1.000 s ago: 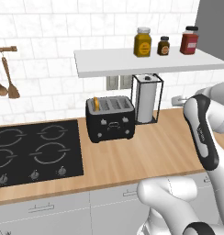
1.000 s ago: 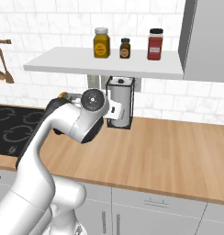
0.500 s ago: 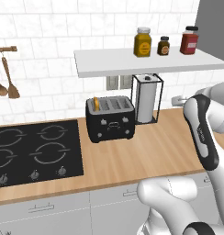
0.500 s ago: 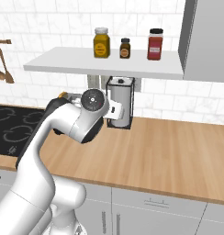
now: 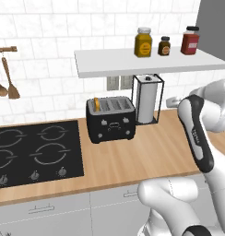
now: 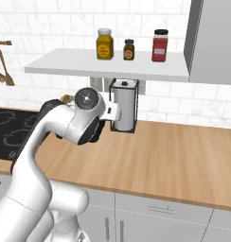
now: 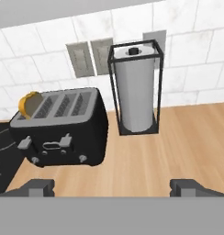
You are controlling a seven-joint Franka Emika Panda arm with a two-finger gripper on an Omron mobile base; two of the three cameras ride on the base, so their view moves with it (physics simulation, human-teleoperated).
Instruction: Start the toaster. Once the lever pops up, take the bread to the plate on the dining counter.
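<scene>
From the left base view, we see the toaster (image 5: 110, 119) on the counter (image 5: 146, 154) with the bread (image 5: 96, 104) standing in its end slot. From the hand view, our gripper (image 7: 112, 187) hangs back, jaws wide open and empty; the lever is not yet pressed, we judge, so every step remains.

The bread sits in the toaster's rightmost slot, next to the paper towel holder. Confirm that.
Wrong slot. In the hand view the bread pokes out of the toaster's leftmost slot, the far end from the paper towel holder, which does stand right of the toaster.
</scene>
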